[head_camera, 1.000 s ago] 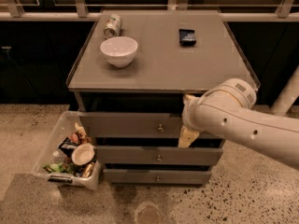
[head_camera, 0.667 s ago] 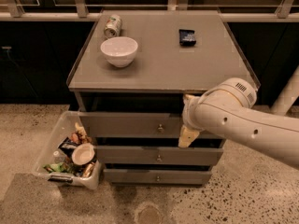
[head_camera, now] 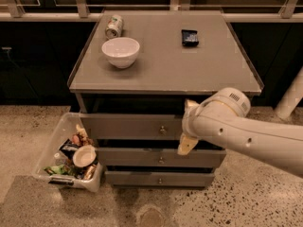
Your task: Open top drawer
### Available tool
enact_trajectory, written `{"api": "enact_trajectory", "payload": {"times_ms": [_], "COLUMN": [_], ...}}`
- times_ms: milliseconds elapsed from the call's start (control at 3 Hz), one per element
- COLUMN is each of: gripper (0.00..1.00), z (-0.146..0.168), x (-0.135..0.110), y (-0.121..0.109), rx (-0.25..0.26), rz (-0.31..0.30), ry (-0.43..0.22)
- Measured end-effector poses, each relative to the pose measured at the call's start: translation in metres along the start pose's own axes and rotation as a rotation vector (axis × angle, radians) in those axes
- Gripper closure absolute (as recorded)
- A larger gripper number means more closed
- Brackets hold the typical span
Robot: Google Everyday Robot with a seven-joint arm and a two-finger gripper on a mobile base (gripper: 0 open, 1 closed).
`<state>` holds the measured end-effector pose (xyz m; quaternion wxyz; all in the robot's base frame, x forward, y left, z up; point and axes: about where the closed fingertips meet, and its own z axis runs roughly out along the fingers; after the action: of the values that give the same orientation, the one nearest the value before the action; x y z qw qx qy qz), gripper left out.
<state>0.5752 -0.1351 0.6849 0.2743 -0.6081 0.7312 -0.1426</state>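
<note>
- Our gripper [head_camera: 188, 125] hangs in front of the grey cabinet, level with the top drawer [head_camera: 128, 126] and against the right part of its front; it is open
- The drawer's small round knob [head_camera: 162, 129] sits just left of the gripper, apart from it as far as we can see
- Our pale arm [head_camera: 255, 136] runs off to the right and downward behind the gripper
- Below the gripper lie the middle drawer [head_camera: 142, 157] and the bottom drawer [head_camera: 142, 178]
- Above it, on the cabinet top [head_camera: 165, 74], we see a dark packet [head_camera: 190, 37]; up and to the left stand a white bowl [head_camera: 120, 51] and, beyond that, a drink can [head_camera: 114, 26] on its side
- Well to the left and lower, a clear bin [head_camera: 54, 141] of rubbish rests on the speckled floor
</note>
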Motion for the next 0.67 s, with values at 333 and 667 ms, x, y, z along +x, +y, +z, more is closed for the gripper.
{"api": "enact_trajectory", "payload": {"times_ms": [333,667], "gripper": [0.00,0.00], "z": [0.0490,0.0509], "x": [0.0070,0.0084], "y": [0.0414,0.0404], "rx": [-0.055,-0.047], "rz": [0.025,0.067], "ry": [0.016,0.022]}}
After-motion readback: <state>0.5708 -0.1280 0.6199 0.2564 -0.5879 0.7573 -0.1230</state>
